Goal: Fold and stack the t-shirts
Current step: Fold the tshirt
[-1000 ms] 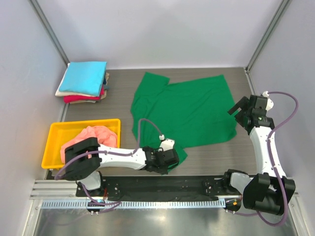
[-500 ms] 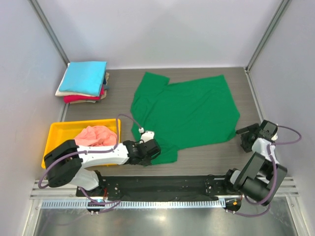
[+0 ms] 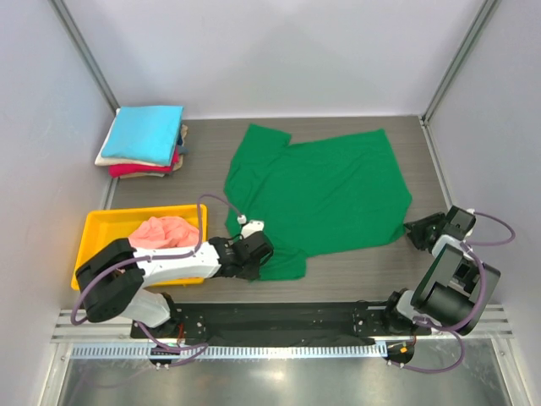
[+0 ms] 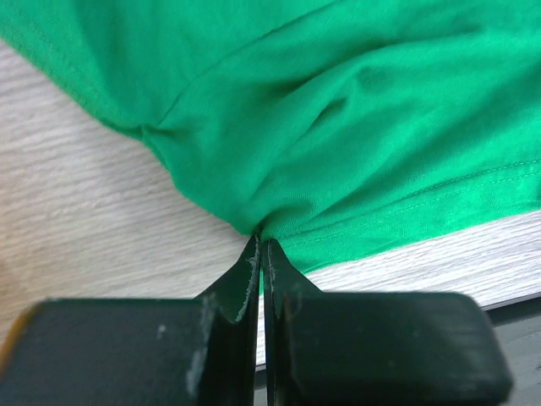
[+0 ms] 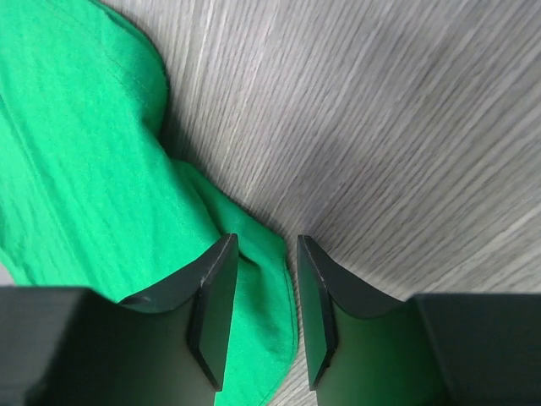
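The bright green t-shirt (image 3: 321,190) lies spread flat on the wooden table. My left gripper (image 3: 252,254) is low at the shirt's near left corner. In the left wrist view this gripper (image 4: 260,241) is shut on the bunched hem of the green cloth (image 4: 355,127). My right gripper (image 3: 420,229) lies at the shirt's near right corner. In the right wrist view its jaws (image 5: 266,241) stand apart, astride the corner of the green cloth (image 5: 76,169), which lies loose between them.
A stack of folded t-shirts (image 3: 144,139), sky-blue on top with cream and red below, sits at the back left. A yellow tray (image 3: 97,254) at the near left holds a crumpled salmon-pink t-shirt (image 3: 165,233). Grey walls close in both sides.
The left gripper has dragged the shirt's near corner leftward. The right arm has swung down from beside the shirt's right edge to its near right corner, and its jaws have narrowed.
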### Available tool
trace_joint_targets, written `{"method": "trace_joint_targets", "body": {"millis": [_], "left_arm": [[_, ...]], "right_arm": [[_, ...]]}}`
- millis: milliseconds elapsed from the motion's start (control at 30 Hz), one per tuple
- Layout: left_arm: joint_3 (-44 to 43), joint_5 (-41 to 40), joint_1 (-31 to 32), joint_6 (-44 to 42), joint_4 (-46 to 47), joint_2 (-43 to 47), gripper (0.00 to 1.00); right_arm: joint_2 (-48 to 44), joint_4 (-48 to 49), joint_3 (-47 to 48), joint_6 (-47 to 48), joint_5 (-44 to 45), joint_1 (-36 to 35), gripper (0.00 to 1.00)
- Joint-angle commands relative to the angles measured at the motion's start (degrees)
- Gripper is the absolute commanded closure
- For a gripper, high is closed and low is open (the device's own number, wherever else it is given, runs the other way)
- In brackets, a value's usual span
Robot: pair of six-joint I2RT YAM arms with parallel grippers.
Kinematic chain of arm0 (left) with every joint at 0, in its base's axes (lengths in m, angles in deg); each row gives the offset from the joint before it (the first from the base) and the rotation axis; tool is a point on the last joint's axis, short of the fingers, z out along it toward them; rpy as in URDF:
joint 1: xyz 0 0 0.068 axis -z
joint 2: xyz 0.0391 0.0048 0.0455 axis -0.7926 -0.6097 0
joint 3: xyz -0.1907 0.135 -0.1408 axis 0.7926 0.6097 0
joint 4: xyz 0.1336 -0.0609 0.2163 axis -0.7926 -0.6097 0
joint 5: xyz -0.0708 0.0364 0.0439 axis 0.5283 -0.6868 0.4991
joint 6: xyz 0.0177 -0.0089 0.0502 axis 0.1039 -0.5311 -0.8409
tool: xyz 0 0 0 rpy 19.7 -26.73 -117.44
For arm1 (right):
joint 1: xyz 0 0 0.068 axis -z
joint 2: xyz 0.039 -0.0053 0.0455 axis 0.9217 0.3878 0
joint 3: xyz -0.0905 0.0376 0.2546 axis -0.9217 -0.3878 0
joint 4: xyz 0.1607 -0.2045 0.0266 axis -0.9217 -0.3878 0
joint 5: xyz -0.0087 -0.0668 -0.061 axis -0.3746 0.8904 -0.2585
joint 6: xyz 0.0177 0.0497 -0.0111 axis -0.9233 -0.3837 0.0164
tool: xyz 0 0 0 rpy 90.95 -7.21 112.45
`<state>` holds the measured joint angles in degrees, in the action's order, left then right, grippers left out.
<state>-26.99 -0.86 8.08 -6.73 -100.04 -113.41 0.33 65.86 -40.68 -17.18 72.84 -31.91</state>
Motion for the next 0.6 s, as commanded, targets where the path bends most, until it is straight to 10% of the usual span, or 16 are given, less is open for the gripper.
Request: {"method": "trace_joint_targets", "body": {"millis": [0, 333, 567], "left_arm": [[-1.2, 1.1, -0.9, -2.1, 2.7, -1.7, 1.0], [-1.8, 3.3, -2.3, -3.3, 4.8, -4.4, 1.0], [-1.4, 3.9, -3.2, -3.4, 6.2, -4.7, 1.0]], "right_arm": [[1.1, -4.3, -3.4, 0.9, -0.6, -0.4, 0.6], [2.2, -4.1, -3.5, 1.5, -2.3, -1.3, 0.6], [8.1, -1.3, -2.0, 0.8, -3.7, -2.0, 0.88]]}}
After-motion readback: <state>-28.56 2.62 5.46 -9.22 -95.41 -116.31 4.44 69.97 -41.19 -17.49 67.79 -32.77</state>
